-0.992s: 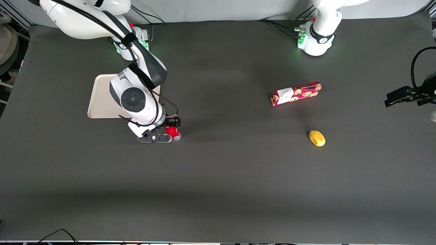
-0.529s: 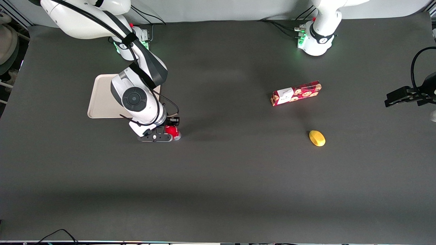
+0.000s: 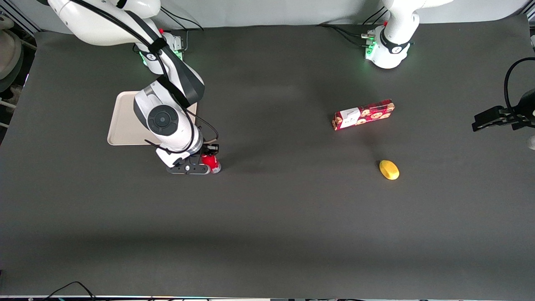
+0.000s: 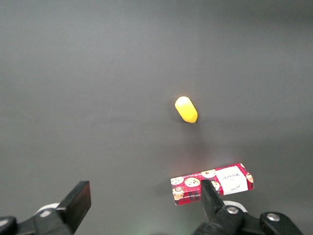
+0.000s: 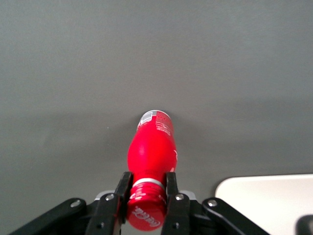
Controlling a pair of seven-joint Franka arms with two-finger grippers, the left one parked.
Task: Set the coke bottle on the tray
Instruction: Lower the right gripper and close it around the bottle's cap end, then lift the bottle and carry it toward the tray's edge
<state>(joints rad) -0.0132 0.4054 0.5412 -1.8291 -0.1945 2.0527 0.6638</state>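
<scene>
Covering the whole scene is a dark grey table [image 3: 292, 209], seen from above. Toward the working arm's end lies the tray [image 3: 123, 121], a flat cream rectangle with rounded corners and a low rim; the white right arm reaches over it and hides part of it. Well apart from the tray, toward the parked arm's end, lies a long red snack box [image 3: 363, 114] printed with cookie pictures and a white label. Nearer the front camera than that box sits a small yellow oval object [image 3: 389, 169].

The tool [image 3: 205, 164] is low over the table, just beside the tray's near corner and slightly nearer the front camera than the tray. Its two black fingers [image 5: 122, 193] are narrow, pressed on either side of the neck of the coke bottle [image 5: 149, 156], just under the red cap. The bottle is small, slim and red, with a silvery base that points away from the tool toward the table. A soft shadow lies on the table around that base; whether the base touches the table cannot be told. The bottle is outside the tray, whose rounded corner [image 5: 266, 203] shows close beside it in the right wrist view.
</scene>
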